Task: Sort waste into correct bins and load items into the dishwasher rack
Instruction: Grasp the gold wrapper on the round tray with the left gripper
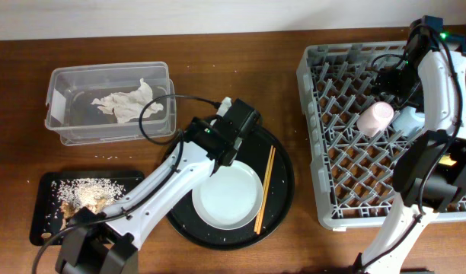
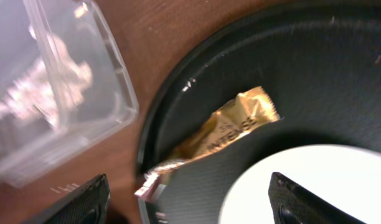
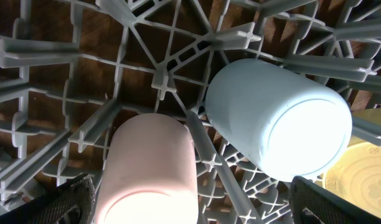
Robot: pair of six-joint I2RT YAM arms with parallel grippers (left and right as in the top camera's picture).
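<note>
The dishwasher rack stands just to the right of the round black tray, which serves as the landmark here. The clear tub sits up and to the left of that tray, near it. The black rectangular tray lies to its lower left.

The white plate rests on the round tray, and the chopsticks lie on the tray too, along the plate's right edge. Well to the right of the tray, the pink cup and light blue cup lie side by side among the rack's pegs. The yellow-green bowl is just beyond them. The right gripper hovers over the cups with its fingers spread and holds nothing.

The tissue is in the tub. The foil wrapper lies on the round tray's rim on the tub side, with one end hanging over the edge. The left gripper hangs above it with its jaws wide and nothing between them. The rice scraps are on the rectangular tray.

The wrapper looks like the next job, and it could go wrong. It is thin and lies flat, so closing fingers may catch only the crinkled tip and lose it. A low approach could scrape the tray rim or nudge the plate, which would set the chopsticks rolling.
</note>
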